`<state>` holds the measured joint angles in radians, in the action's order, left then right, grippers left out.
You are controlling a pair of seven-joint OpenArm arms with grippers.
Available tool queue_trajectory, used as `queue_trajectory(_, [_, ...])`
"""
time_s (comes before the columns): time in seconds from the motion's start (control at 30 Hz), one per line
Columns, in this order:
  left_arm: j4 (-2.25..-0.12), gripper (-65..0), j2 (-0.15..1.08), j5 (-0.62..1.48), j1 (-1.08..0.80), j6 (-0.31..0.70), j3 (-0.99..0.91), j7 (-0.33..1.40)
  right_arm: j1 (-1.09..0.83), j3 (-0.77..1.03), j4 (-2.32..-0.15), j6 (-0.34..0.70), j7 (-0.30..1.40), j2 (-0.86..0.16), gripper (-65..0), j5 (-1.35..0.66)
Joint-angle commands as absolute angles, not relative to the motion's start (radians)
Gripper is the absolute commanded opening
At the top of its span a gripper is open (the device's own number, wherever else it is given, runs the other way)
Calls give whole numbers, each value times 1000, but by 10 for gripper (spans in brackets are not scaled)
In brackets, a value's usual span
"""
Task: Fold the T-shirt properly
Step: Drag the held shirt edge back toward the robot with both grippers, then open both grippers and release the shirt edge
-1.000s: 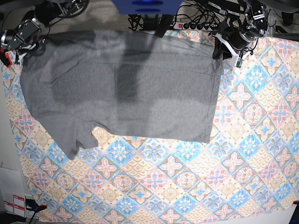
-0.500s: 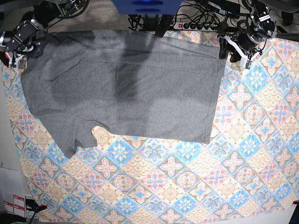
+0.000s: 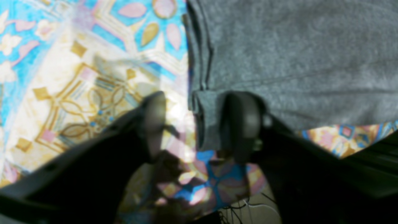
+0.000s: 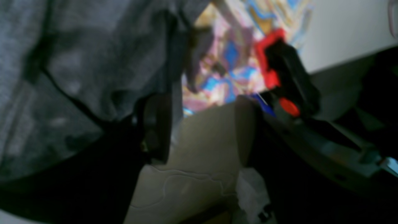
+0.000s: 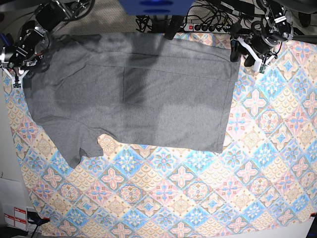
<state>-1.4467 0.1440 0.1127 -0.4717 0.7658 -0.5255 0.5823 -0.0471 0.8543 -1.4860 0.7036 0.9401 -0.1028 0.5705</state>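
Note:
The grey T-shirt (image 5: pixel 133 94) lies spread flat on the back left part of the patterned tablecloth (image 5: pixel 208 188), one sleeve pointing toward the front left. My left gripper (image 5: pixel 247 53) hovers at the shirt's back right corner. In the left wrist view it (image 3: pixel 199 124) is open, with the T-shirt (image 3: pixel 295 56) hem corner lying loose between the jaws beside one finger (image 3: pixel 242 124). My right gripper (image 5: pixel 16 64) is at the shirt's back left edge. It (image 4: pixel 200 130) is open with nothing between its fingers, and the T-shirt (image 4: pixel 77 71) hangs just to its left.
A power strip (image 5: pixel 208 27) with tangled cables runs along the back edge. A red-and-black clamp (image 4: pixel 279 71) sits at the table's left edge near the right gripper. White labels (image 5: pixel 15 218) lie off the cloth at the front left.
Both grippers have opened and let go of the shirt's back corners. The cloth has settled flat, and both arms have drawn slightly away from it.

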Motion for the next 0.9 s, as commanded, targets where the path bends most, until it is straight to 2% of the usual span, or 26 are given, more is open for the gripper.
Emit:
queue_trajectory(0.0, [-1420, -246, 156, -76, -493, 698, -533, 766, -21, 842, -1517, 698, 929, -120, -327, 567])
queue_trajectory(0.2, [-1420, -244, 159, -77, -464, 698, -533, 766, -18, 819, -1517, 698, 921, -120, -327, 567])
queue_trajectory(0.53, [-1420, -244, 176, -76, -395, 698, -657, 760, 8, 779, -1517, 698, 920, -120, -327, 567])
queue_trajectory(0.87, [-1422, -239, 165, -35, -390, 698, -653, 759, 38, 730, -1517, 698, 918, -120, -327, 567])
